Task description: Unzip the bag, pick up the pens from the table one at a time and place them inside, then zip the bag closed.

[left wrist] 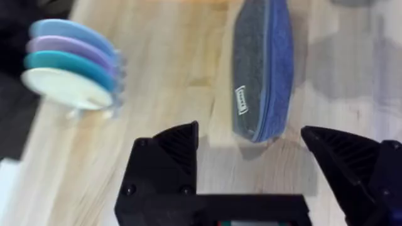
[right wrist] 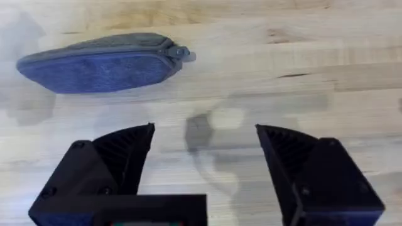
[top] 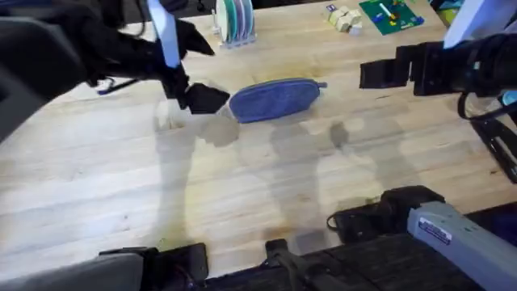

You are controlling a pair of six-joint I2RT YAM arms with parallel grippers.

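Observation:
The blue-grey bag (top: 275, 99) lies zipped on the table (top: 242, 178), with its metal pull (top: 321, 84) at the right end. My left gripper (top: 202, 74) hovers open just off the bag's left end. From the left wrist, that end of the bag (left wrist: 264, 69) lies just ahead of the spread fingers (left wrist: 176, 150). Off to the right of the bag, my right gripper (top: 373, 73) is open and holds nothing. The right wrist view has the bag (right wrist: 94, 63) and its pull (right wrist: 182, 53) some way beyond the gripper (right wrist: 204, 147). The pens are out of view.
A rack of coloured plates (top: 234, 20) stands behind the bag and close to the left gripper, also seen from the left wrist (left wrist: 69, 69). Wooden blocks (top: 345, 18) and a green board (top: 390, 14) sit at the back right. Bare wood spreads in front of the bag.

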